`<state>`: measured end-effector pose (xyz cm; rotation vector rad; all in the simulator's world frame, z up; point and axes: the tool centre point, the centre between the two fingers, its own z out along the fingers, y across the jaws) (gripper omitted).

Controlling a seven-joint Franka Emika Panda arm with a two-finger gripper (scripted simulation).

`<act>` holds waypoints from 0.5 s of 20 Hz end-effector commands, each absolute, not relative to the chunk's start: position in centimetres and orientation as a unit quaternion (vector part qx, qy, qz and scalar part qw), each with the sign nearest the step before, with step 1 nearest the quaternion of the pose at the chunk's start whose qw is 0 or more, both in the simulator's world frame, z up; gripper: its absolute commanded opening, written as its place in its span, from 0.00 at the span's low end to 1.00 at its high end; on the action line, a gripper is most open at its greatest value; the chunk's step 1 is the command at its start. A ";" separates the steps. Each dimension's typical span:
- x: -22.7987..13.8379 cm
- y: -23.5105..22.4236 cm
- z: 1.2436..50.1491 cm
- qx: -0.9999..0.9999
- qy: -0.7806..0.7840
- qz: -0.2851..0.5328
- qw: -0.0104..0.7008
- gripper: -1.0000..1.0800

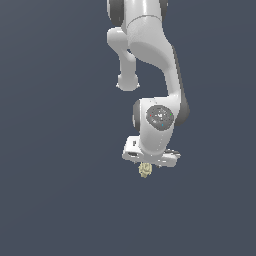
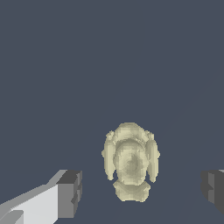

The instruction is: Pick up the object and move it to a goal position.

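Object [image 2: 131, 162] lumpy, pale yellow-beige, rough; blocky grey fingers [image 2: 70, 193] apart.

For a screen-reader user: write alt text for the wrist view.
A small pale yellow lumpy object sits between the open gripper fingers, untouched, with a gap on each side. Everything behind it is plain dark blue-grey.

The white arm [image 1: 150, 60] reaches downward, its pincer [image 2: 142, 190] spread wide.
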<state>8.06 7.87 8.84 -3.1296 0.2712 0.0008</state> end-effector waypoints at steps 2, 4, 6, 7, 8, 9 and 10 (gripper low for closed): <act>8.1 7.9 8.2 -0.996 0.087 0.000 0.000 0.96; 8.0 7.9 7.4 -0.996 0.087 0.000 0.000 0.96; 8.0 7.9 6.3 -0.996 0.087 0.000 0.000 0.96; 8.0 7.9 5.7 -0.996 0.087 0.000 0.000 0.96; 8.0 7.9 5.1 -0.996 0.087 0.000 0.000 0.96; 8.0 7.9 4.7 -0.996 0.088 0.000 0.000 0.96; 8.0 7.9 4.3 -0.996 0.088 0.000 0.000 0.96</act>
